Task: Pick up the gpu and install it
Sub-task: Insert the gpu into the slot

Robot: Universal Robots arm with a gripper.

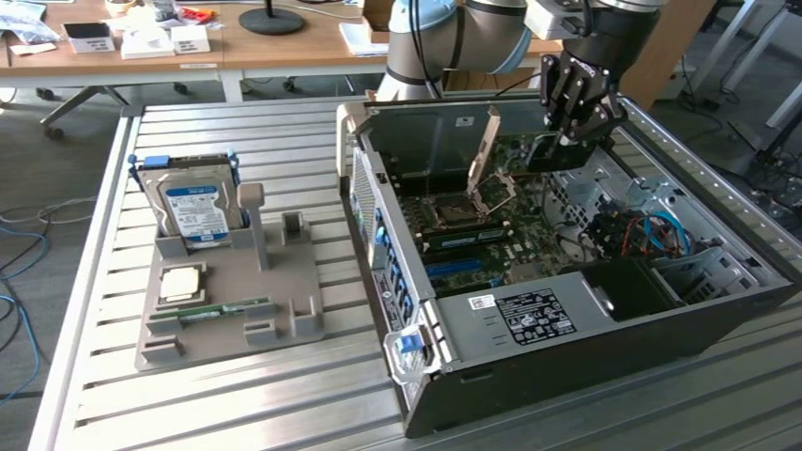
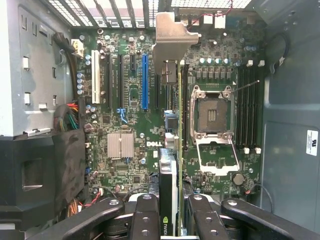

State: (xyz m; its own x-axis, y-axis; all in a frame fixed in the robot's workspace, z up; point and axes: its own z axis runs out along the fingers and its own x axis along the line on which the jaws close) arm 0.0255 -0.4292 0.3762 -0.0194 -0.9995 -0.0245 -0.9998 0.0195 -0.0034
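Slatted metal surface (image 1: 251,395) carries an open black computer case (image 1: 564,385). Green motherboard (image 2: 125,120) lies inside. The gpu (image 2: 168,200) hangs edge-on over the board, silver bracket (image 2: 170,40) foremost. Fingers (image 2: 145,220) are clamped on the gpu's two faces.

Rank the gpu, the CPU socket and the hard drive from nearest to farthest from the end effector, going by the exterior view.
1. gpu, held in the end effector above the open case.
2. CPU socket, inside the case, toward the exterior view's left of the end effector.
3. hard drive, standing in the grey stand at the exterior view's left.
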